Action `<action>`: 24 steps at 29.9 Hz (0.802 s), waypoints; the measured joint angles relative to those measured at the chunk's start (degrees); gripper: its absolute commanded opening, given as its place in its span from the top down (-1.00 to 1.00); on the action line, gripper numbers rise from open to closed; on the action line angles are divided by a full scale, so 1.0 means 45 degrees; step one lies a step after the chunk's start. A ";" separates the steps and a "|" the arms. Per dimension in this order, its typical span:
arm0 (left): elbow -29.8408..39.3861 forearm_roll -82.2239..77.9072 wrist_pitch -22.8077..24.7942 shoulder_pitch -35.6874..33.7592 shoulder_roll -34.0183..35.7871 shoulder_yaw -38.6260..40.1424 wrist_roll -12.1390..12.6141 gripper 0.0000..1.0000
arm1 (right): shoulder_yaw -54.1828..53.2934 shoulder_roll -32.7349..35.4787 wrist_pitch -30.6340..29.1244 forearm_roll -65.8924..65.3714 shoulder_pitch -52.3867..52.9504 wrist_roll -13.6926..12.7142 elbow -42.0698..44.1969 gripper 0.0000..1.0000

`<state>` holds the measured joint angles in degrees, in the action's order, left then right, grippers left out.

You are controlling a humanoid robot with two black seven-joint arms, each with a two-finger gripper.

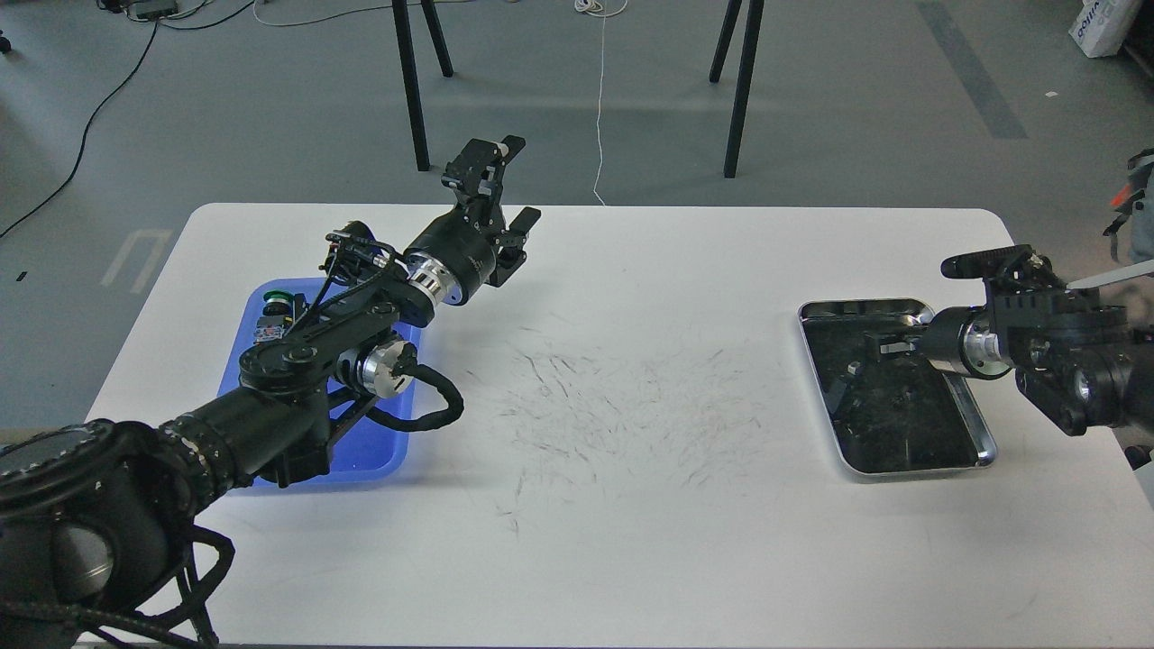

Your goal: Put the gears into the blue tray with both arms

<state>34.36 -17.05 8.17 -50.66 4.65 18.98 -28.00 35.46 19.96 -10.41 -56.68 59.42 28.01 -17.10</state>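
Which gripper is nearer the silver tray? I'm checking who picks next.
Right. The right gripper hangs over the silver tray; the left gripper is far across the table, beyond the blue tray.

You see a white counter with rounded corners, its middle streaked with dark scuff marks. The blue tray lies directly on it at the left, and a silver metal tray with black lining at the right, well apart.

White table, rounded corners, scuffed with dark marks at centre. Grey floor beyond the far edge. Two pairs of black splayed legs at far centre. Black cable far left; white cord between the legs.
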 measured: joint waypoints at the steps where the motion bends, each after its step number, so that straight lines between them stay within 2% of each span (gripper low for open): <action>1: 0.0000 0.0000 -0.0002 0.0000 0.0000 0.0000 0.0000 -0.99 | 0.0006 -0.0001 0.0000 -0.0001 0.0040 0.0000 0.0000 0.68; 9: -0.0018 0.0000 0.0001 0.0000 0.0012 -0.0017 0.0000 -0.99 | 0.0031 -0.0001 -0.0011 -0.0016 0.0238 0.0000 -0.0012 0.65; 10: -0.0020 0.0001 0.0001 -0.0001 0.0016 -0.0018 0.0000 -0.99 | 0.0030 -0.0001 -0.0013 -0.0016 0.0249 0.0000 -0.0016 0.60; 12: -0.0035 0.0000 0.0000 -0.0001 0.0020 -0.0019 0.0000 -0.99 | 0.0030 -0.0001 -0.0070 -0.0007 0.0267 0.0000 -0.0023 0.35; 14: -0.0051 0.0000 0.0002 -0.0002 0.0021 -0.0019 0.0000 -0.99 | 0.0030 -0.0001 -0.0249 -0.0002 0.0271 0.0000 -0.0023 0.24; 16: -0.0065 0.0000 0.0011 -0.0010 0.0021 -0.0019 0.0000 -0.99 | 0.0026 -0.0001 -0.0501 0.0011 0.0287 -0.0001 -0.0023 -0.03; 17: -0.0071 0.0001 0.0015 -0.0016 0.0020 -0.0019 0.0000 -0.99 | 0.0021 -0.0001 -0.0645 0.0014 0.0302 -0.0001 -0.0022 -0.06; 24: -0.0148 0.0001 0.0020 -0.0016 0.0021 -0.0032 0.0000 -0.99 | 0.0121 0.0161 -0.1355 0.0018 0.0624 -0.0002 -0.0054 -0.03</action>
<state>33.69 -17.05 8.26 -50.74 4.75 18.84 -28.00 36.00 20.68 -16.51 -56.60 62.23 28.00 -17.34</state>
